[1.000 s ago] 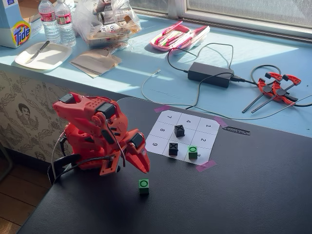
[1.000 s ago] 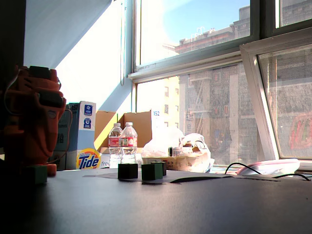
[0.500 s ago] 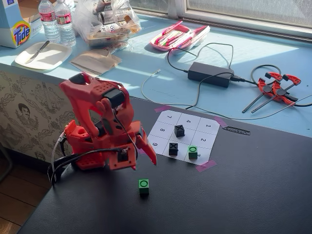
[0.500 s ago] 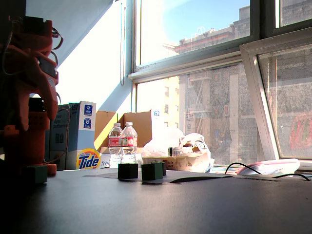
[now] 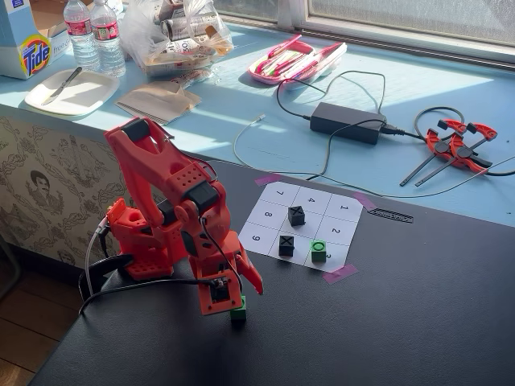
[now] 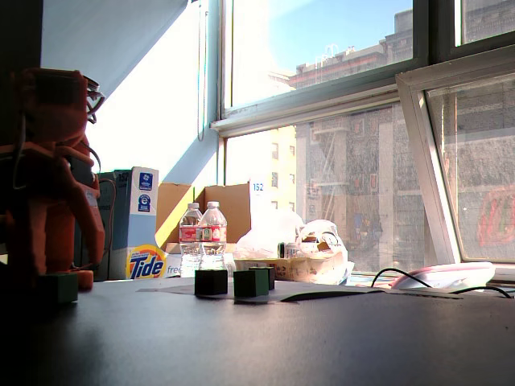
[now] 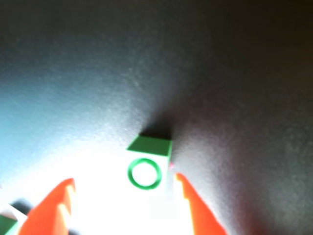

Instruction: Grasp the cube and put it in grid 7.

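The red arm bends down over the dark bench (image 5: 418,305), its gripper (image 7: 128,188) spread wide with one orange finger (image 7: 54,205) on each side of the cube (image 7: 146,159), neither visibly touching it. In a fixed view the cube (image 5: 238,310) sits on the bare bench well short of the paper grid, mostly hidden behind the gripper (image 5: 239,296). Grid 7 (image 5: 278,193) lies at the grid's far corner, while a second green cube (image 5: 319,250) and two black cubes occupy other cells.
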Tool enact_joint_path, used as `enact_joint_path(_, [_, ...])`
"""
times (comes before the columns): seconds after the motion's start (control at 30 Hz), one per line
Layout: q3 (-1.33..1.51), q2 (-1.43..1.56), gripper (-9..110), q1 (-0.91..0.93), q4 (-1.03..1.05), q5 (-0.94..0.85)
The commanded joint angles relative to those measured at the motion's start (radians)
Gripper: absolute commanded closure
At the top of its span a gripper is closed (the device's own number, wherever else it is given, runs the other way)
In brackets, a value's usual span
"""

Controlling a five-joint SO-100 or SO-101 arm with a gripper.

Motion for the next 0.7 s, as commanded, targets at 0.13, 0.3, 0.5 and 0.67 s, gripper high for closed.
enact_joint_path(0.13, [0.021, -0.028, 78, -0.014, -0.077, -0.002])
enact_joint_path(0.3, [0.014, -0.087, 93, -0.018, -0.1, -0.008])
enact_joint_path(0.5, [0.002, -0.008, 101, -0.061, -0.091, -0.002])
enact_joint_path(0.67, [-0.252, 0.043, 101, -0.213, 0.141, 0.06])
